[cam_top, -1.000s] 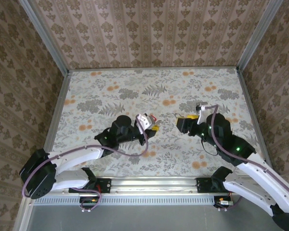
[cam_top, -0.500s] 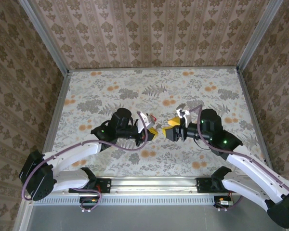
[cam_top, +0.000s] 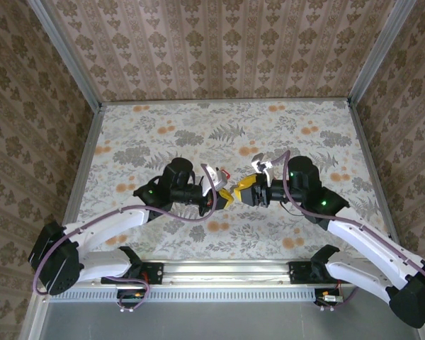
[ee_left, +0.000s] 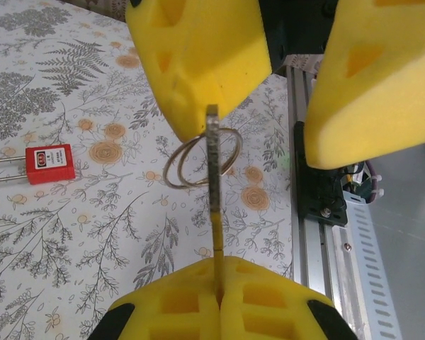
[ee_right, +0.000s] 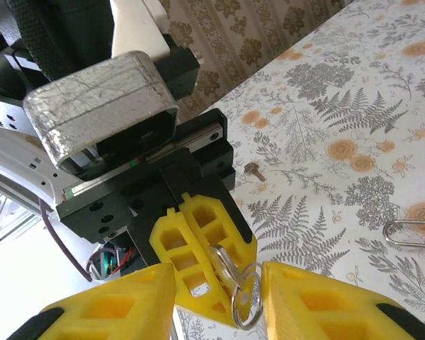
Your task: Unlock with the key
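Key (ee_left: 212, 184) pinched in left hand (ee_left: 219, 294), inside parted right hand (ee_left: 265, 127)

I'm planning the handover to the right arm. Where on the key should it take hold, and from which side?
I'd take the key's bare head, at the ring, since the left gripper pinches the blade. Come from opposite that gripper, one pad on each flat face.

Red padlock (ee_left: 49, 163), floral-patterned table (ee_left: 92, 234)
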You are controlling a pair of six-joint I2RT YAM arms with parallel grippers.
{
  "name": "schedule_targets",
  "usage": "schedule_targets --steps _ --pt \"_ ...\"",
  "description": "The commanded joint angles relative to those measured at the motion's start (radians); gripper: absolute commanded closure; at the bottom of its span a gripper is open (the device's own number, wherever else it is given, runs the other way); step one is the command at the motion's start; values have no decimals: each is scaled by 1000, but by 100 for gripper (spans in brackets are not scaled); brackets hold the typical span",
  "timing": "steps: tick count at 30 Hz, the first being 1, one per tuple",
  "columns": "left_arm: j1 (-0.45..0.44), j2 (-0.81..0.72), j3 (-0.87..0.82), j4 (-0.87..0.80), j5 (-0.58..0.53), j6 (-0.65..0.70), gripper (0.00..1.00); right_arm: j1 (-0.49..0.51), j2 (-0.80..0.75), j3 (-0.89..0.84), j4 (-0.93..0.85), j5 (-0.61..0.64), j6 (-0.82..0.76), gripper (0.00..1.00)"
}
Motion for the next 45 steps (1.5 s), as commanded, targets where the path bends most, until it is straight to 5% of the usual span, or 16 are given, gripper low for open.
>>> schedule_targets --steps 1,27,30,35,45 --pt "7 10 38 14 42 -15 100 -3 13 33 41 -44 0 64" --pt "18 57 24 101 75 -49 100 4 16 29 57 -37 49 94" --pt "25 50 23 101 59 -53 74 6 4 27 44 -17 49 95" --pt "35 13 -8 122 -3 -51 44 6 -39 15 35 60 49 97" --pt "40 -113 -120 227 -317 -68 24 7 -77 19 4 199 41 98"
